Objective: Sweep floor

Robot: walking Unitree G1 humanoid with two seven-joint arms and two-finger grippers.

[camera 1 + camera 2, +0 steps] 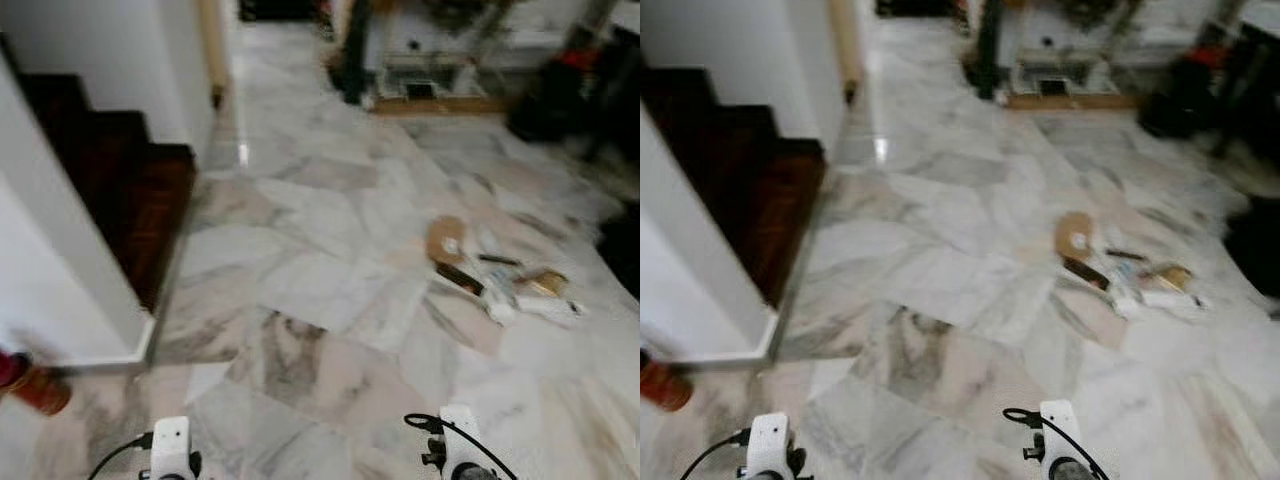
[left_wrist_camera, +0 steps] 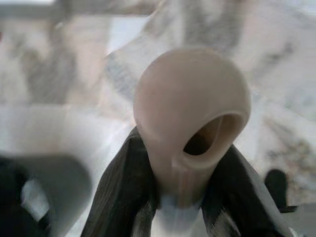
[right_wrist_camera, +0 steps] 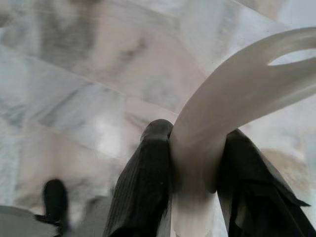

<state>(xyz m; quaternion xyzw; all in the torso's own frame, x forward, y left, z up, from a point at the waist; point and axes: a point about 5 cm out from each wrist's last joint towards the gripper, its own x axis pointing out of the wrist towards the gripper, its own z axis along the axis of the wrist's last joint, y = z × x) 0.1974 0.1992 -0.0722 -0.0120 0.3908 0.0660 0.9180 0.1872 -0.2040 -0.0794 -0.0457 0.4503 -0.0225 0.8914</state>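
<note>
Two wrists show at the bottom of the head view, the left arm [image 1: 170,450] and the right arm [image 1: 460,440], each trailing a black cable. In the left wrist view the left gripper [image 2: 180,197] has its black fingers [image 2: 123,192] pressed against a beige handle end [image 2: 190,123] with a hanging hole. In the right wrist view the right gripper [image 3: 195,187] clamps a white curved handle [image 3: 232,98] between its fingers [image 3: 143,187]. Below both lies the marble floor [image 1: 320,300]. Farther ahead and to the right, a scatter of litter [image 1: 495,275] sits on the tiles: a cardboard scrap [image 1: 445,238], wrappers and paper. To the left, dark wooden stairs [image 1: 130,190] rise beside a white wall [image 1: 60,270]. Blurred furniture [image 1: 420,75] stands at the far end.
</note>
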